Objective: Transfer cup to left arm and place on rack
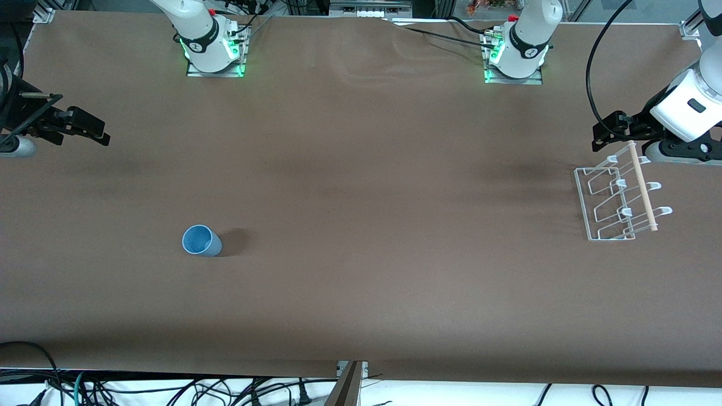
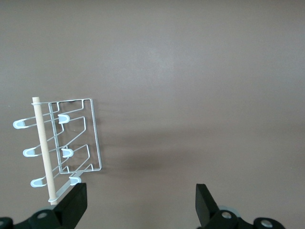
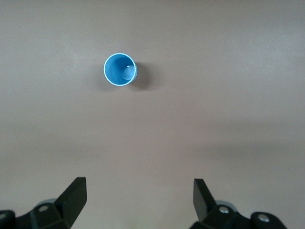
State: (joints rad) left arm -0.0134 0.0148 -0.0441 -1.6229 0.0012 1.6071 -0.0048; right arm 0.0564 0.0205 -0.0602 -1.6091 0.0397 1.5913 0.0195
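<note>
The light-blue cup [image 1: 201, 241] stands upright, mouth up, on the brown table toward the right arm's end; it also shows in the right wrist view [image 3: 120, 69]. The white wire rack [image 1: 619, 198] with its wooden dowel [image 1: 643, 186] stands toward the left arm's end and shows in the left wrist view [image 2: 71, 143]. My right gripper [image 1: 84, 128] hangs open and empty over the table's right-arm end, well away from the cup. My left gripper [image 1: 610, 131] is open and empty, high above the rack's end farthest from the front camera. Both arms wait.
The brown table [image 1: 361, 197] spreads between cup and rack. The two arm bases [image 1: 211, 48] [image 1: 516, 53] stand along the edge farthest from the front camera. Cables lie off the table's edge nearest the front camera.
</note>
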